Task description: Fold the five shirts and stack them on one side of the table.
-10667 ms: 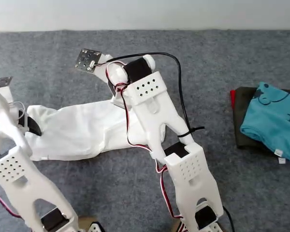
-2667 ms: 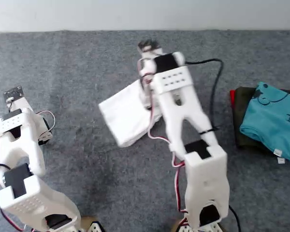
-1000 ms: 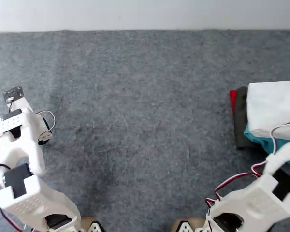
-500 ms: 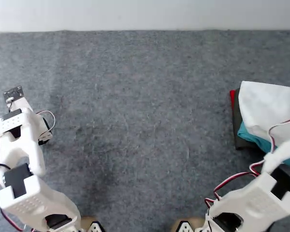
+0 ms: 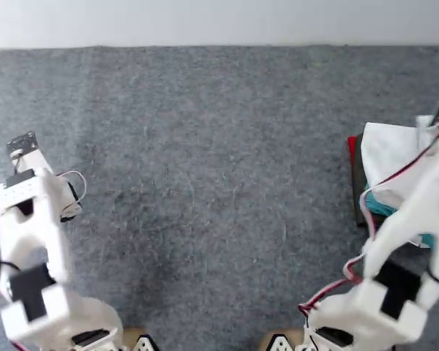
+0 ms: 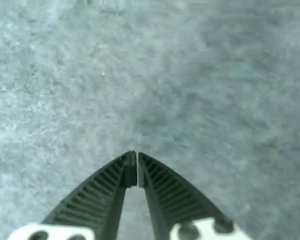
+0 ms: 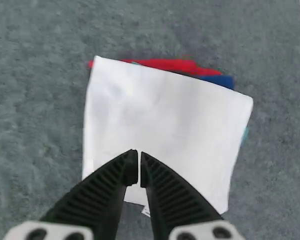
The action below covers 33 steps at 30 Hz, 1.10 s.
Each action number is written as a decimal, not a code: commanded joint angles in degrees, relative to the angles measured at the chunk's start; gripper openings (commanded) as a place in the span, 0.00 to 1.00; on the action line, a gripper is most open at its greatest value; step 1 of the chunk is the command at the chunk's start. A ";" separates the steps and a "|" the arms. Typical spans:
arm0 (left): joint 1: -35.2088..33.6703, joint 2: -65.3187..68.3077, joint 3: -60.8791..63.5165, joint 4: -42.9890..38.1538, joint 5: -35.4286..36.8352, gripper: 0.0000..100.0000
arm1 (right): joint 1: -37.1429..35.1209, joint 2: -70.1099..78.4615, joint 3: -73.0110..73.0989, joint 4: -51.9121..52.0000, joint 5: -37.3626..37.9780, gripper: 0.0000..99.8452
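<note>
Looking down over the grey carpeted table (image 5: pixel 205 146), we see the folded white shirt (image 5: pixel 386 155) lying on top of the stack at the table's right edge, on the robot's right side. Beneath it we distinguish a teal shirt (image 5: pixel 375 207), a dark shirt (image 5: pixel 358 191) and the thin edge of a red shirt (image 5: pixel 351 150), each showing only along the stack's inner side. The right arm (image 5: pixel 413 219) crosses over the stack and covers part of the white shirt. The left arm (image 5: pixel 31 234) stands at the opposite edge of the table, well apart from all the shirts. In the right wrist view we find the right gripper (image 7: pixel 139 156) clenched, its two jaws pressed together with nothing between them, the tips over the near edge of the white shirt. The tips do not touch the cloth. From this view the white shirt forms a slightly skewed rectangle, with the red shirt's edge and a corner of a dark blue shirt protruding on the far side. A sliver of teal shows at one flank. In the left wrist view we find the left gripper (image 6: pixel 137 159) likewise clenched on nothing, its jaws meeting at the tips above bare grey carpet.
</note>
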 commanded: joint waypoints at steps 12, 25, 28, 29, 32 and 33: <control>12.92 -29.63 18.42 -6.86 -4.40 0.01 | -42.68 -20.62 39.30 -1.45 -34.02 0.01; 12.92 -38.68 26.86 -6.86 -4.48 0.01 | -45.76 -33.27 75.69 -30.64 -30.77 0.01; 13.01 -42.55 28.97 -6.95 -4.48 0.01 | -44.97 -36.88 84.57 -37.85 -27.34 0.01; 13.01 -44.04 29.67 -6.95 -4.48 0.01 | -44.18 -38.02 87.30 -40.13 -26.99 0.01; 13.01 -48.35 31.78 -6.95 -4.48 0.01 | -42.15 -40.92 93.98 -46.29 -26.81 0.01; 13.01 -49.85 32.66 -6.95 -4.57 0.01 | -41.63 -41.36 95.74 -47.69 -26.73 0.01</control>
